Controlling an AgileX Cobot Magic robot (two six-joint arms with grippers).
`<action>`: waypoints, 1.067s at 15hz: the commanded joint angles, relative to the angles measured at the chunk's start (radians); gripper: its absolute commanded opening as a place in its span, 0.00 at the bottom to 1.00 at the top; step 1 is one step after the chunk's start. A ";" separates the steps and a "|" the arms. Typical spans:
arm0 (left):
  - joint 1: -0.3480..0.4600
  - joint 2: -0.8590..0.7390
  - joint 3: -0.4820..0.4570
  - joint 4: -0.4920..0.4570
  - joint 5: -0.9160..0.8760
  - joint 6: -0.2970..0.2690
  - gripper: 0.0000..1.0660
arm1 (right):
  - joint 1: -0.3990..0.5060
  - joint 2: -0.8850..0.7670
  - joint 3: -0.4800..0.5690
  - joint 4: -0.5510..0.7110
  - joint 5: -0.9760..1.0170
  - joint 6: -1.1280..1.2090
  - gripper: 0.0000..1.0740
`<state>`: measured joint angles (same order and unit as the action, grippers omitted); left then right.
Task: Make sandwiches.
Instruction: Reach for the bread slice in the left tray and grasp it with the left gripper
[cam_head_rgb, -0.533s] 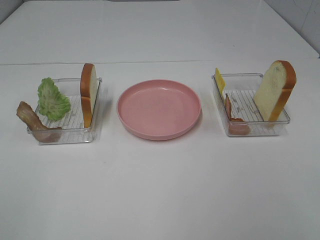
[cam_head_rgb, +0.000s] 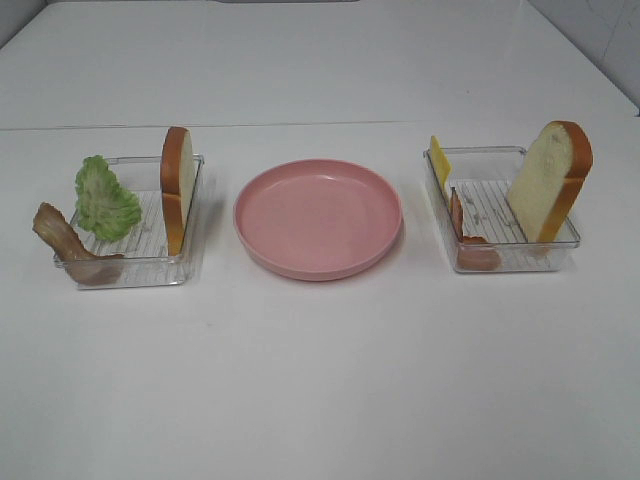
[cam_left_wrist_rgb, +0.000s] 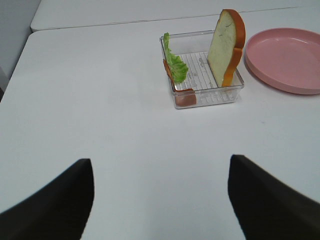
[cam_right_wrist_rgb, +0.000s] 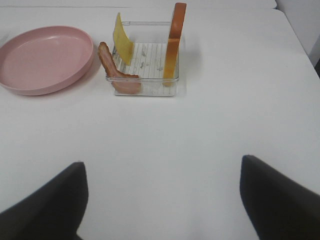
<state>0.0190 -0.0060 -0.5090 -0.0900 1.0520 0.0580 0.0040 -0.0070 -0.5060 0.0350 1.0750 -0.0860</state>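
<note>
Left gripper (cam_left_wrist_rgb: 159, 165) and right gripper (cam_right_wrist_rgb: 162, 162) both stand wide and empty, so pinch the upright bread slice (cam_head_rgb: 177, 200), in the tray (cam_head_rgb: 140, 272) near the desk's left edge, across its flat faces.

Two bread slices (cam_head_rgb: 177, 190) (cam_head_rgb: 548, 180), two bacon strips (cam_head_rgb: 60, 238) (cam_head_rgb: 472, 252), two trays (cam_head_rgb: 130, 281) (cam_head_rgb: 497, 150); one lettuce (cam_head_rgb: 105, 200), cheese (cam_head_rgb: 439, 160), plate (cam_head_rgb: 318, 215)

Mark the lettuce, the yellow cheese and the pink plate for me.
lettuce (cam_head_rgb: 106, 198), exterior high view, middle of the ruffled leaf.
yellow cheese (cam_right_wrist_rgb: 123, 41), right wrist view, centre of the slice's flat face.
pink plate (cam_head_rgb: 318, 215), exterior high view, bare middle of the dish.
</note>
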 joint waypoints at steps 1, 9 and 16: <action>0.005 -0.019 0.005 -0.009 -0.012 -0.001 0.67 | -0.002 -0.012 0.003 -0.002 -0.012 0.006 0.73; 0.005 -0.019 0.005 -0.009 -0.012 -0.001 0.67 | -0.002 -0.012 0.003 -0.002 -0.012 0.006 0.73; 0.005 -0.013 -0.007 -0.016 -0.020 0.003 0.67 | -0.002 -0.012 0.003 -0.002 -0.012 0.006 0.73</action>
<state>0.0190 -0.0060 -0.5090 -0.0950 1.0520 0.0580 0.0040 -0.0070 -0.5060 0.0350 1.0750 -0.0860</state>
